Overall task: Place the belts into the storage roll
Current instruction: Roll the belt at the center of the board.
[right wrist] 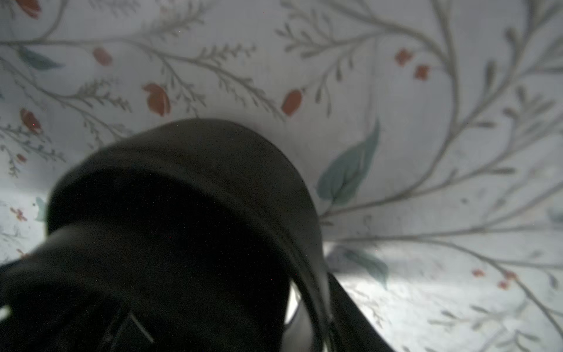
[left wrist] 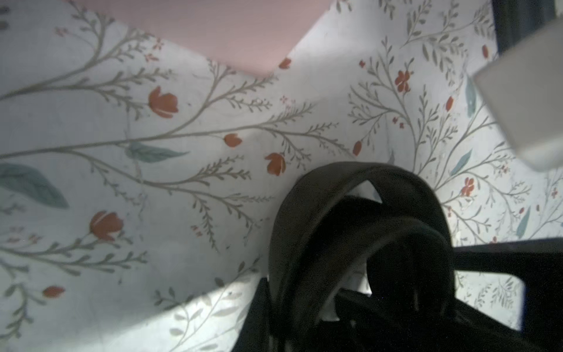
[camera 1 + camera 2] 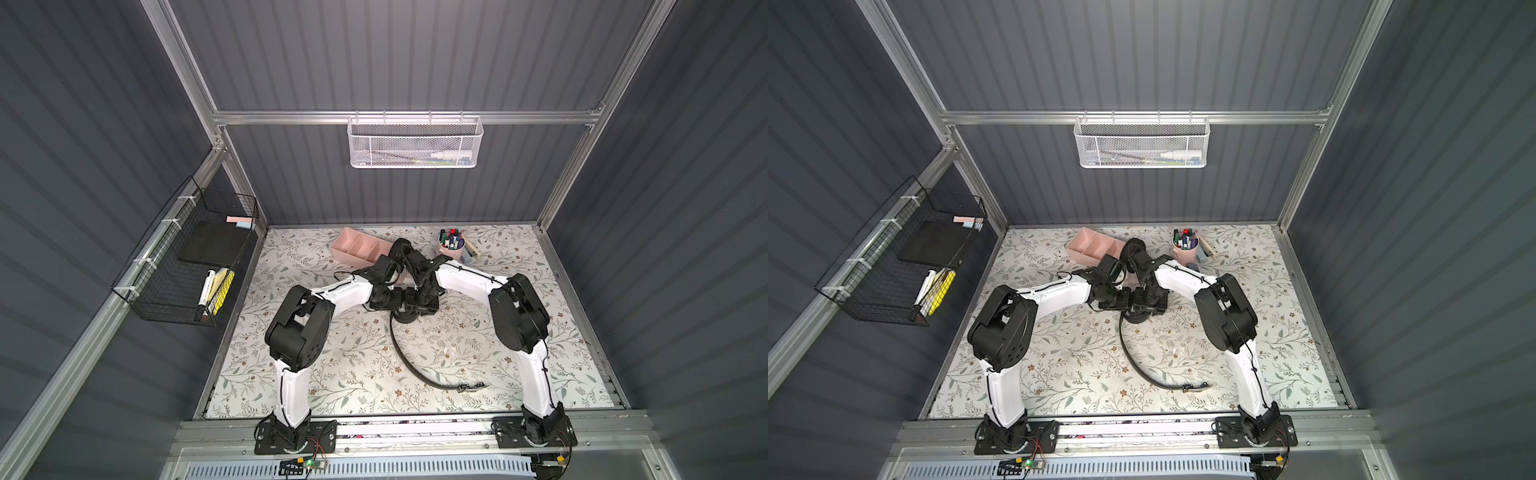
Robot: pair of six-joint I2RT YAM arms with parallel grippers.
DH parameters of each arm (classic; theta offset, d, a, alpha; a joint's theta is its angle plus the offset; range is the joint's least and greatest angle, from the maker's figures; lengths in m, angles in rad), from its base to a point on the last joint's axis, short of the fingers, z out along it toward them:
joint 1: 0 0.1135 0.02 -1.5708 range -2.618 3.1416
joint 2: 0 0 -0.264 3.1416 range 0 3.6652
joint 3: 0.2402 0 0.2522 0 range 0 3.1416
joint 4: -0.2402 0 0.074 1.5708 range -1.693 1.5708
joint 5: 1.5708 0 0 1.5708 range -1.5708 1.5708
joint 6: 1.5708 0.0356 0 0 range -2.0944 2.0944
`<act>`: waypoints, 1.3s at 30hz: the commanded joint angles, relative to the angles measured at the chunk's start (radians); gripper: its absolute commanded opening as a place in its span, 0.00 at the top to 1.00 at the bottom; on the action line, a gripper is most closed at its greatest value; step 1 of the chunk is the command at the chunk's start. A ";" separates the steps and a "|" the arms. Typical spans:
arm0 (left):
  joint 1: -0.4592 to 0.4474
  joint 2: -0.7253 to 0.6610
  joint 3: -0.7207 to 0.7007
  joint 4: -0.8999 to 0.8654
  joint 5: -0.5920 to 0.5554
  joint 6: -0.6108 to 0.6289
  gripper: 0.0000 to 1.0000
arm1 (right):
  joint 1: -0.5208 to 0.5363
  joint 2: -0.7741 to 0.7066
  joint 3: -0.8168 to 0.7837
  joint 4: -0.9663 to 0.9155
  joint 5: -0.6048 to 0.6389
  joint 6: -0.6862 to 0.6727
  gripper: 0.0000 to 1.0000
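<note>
One black belt (image 3: pixel 398 351) lies on the floral table, its buckle (image 3: pixel 469 387) near the front and its other end rolled into a coil (image 2: pixel 350 213) under both wrists at mid-table. My left gripper (image 2: pixel 301 307) is shut on that coil's bands. My right gripper (image 3: pixel 422 305) faces it from the other side. One right finger (image 1: pixel 353 314) shows beside the coil (image 1: pixel 189 183); the other is lost in the dark. A second belt, coiled (image 3: pixel 401 248), stands at the right end of the pale pink storage roll (image 3: pixel 353 245). The arms hide whether it sits inside.
A pink cup of markers (image 3: pixel 452 245) stands at the back right with small items beside it. A black wire basket (image 3: pixel 187 257) hangs on the left wall, and a white mesh basket (image 3: pixel 415 143) hangs on the back wall. Walls close in the table on three sides.
</note>
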 commanded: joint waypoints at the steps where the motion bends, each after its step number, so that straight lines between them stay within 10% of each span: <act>1: -0.007 0.008 0.029 -0.159 -0.083 0.032 1.00 | -0.024 -0.175 -0.050 -0.017 -0.002 0.053 0.43; 9: -0.019 0.016 0.059 -0.280 -0.159 0.103 1.00 | 0.099 -0.478 -0.370 0.178 -0.205 0.173 0.54; 19: -0.022 -0.014 -0.022 -0.293 -0.211 0.150 1.00 | 0.395 -0.281 -0.399 0.384 -0.387 0.172 0.63; 39: -0.044 -0.196 -0.309 -0.300 -0.122 0.388 1.00 | 0.048 -0.244 -0.574 0.468 -0.292 0.057 0.43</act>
